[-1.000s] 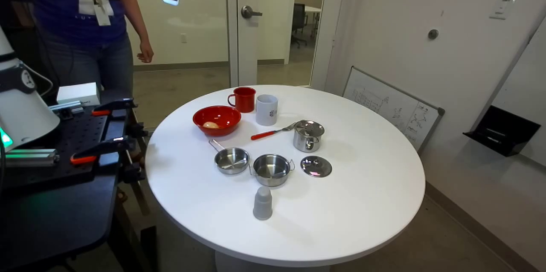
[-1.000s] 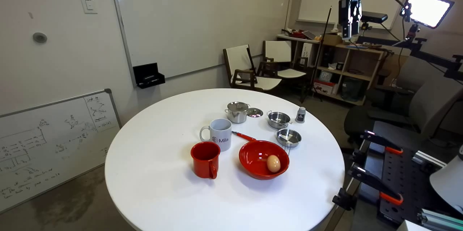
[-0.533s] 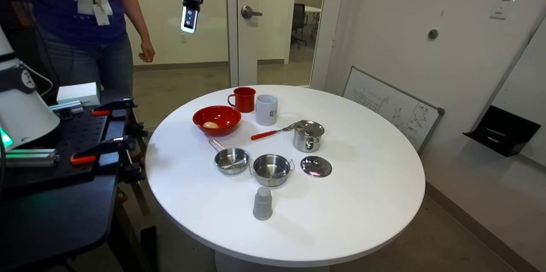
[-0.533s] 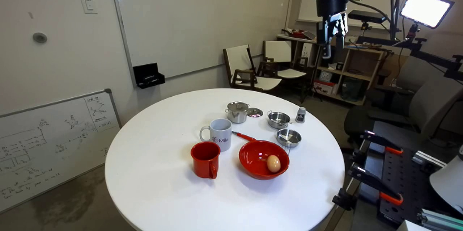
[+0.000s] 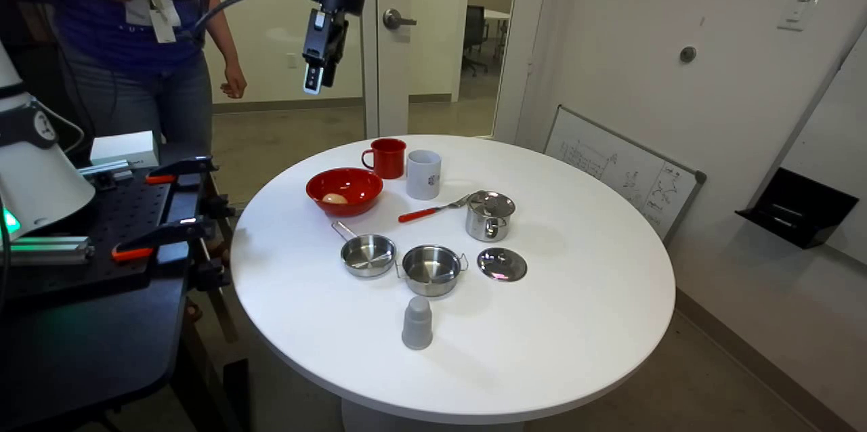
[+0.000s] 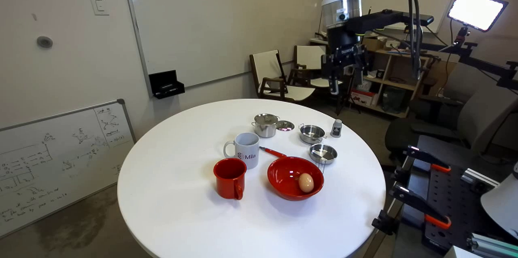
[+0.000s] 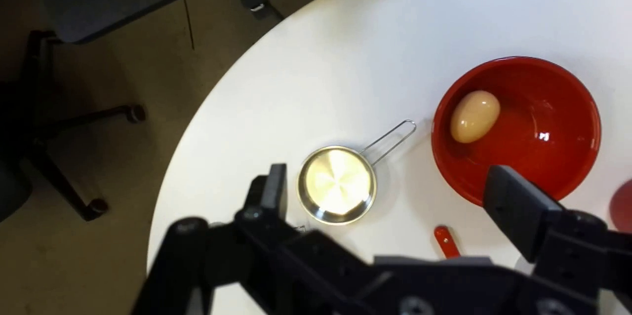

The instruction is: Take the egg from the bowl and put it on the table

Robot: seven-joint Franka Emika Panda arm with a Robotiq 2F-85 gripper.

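Observation:
The beige-orange egg [image 5: 334,199] lies in the wide red bowl [image 5: 360,189], near its side wall; egg [image 6: 306,182] and bowl [image 6: 282,178] also show in an exterior view. The bowl stands on the round white table [image 5: 582,324]. My gripper [image 5: 322,84] is open and empty, high above the table; it also shows open in an exterior view [image 6: 347,85]. In the wrist view my open fingers [image 7: 387,174] point down at the table [image 7: 296,93]. The egg [image 7: 475,116] lies beyond the fingertips, towards the right finger, which overlaps the bowl's [image 7: 553,152] near rim in the picture.
A red mug [image 5: 389,160] and a white mug [image 5: 424,176] stand beside the bowl. A small silver pan [image 7: 338,184] and a red-handled utensil [image 5: 418,214] lie near it. A silver pot [image 5: 432,271], lidded pot [image 5: 488,221], loose lid [image 5: 502,264] and grey shaker [image 5: 417,325] stand farther off.
My arm has come down into view and moved in over the table, with the gripper lower and nearer the bowl. The fingers stand apart. The egg, bowl and other dishes have not moved.

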